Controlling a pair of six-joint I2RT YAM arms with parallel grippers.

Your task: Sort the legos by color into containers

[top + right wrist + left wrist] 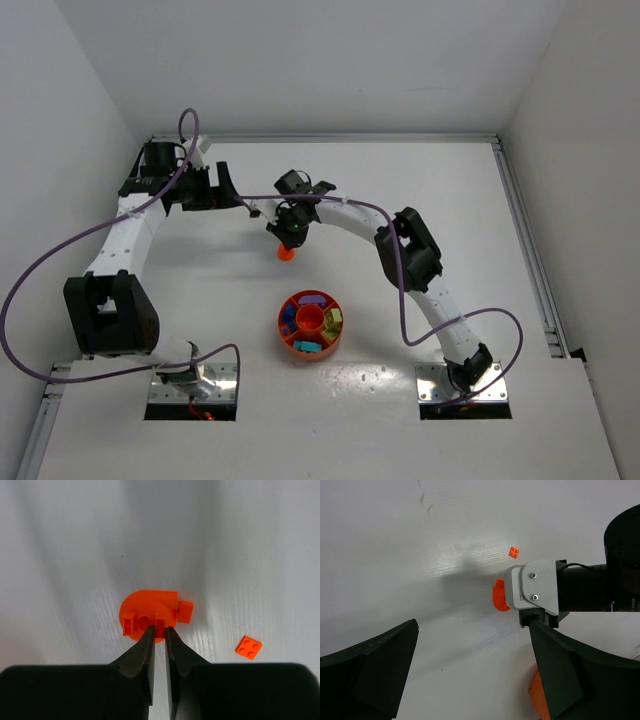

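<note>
Shows, from above, the glossy round tray (290, 344) well inside the edges of the table (450, 200), legos (335, 318) in its wedges; from left wrist, left gripper (474, 630) gaping, studded brick (515, 552) beyond the tray; from right wrist, right gripper (159, 629) clamped on a half-round piece (147, 605) with raised posts.

The right gripper (159, 629) hides the near rim of the rounded orange piece (150, 607); it may be pinching it. In my left wrist view its housing covers most of that piece, and the tray (537, 702) is cut off at 5 o'clock. From above, the tray's bricks (333, 318) are too small to count.
</note>
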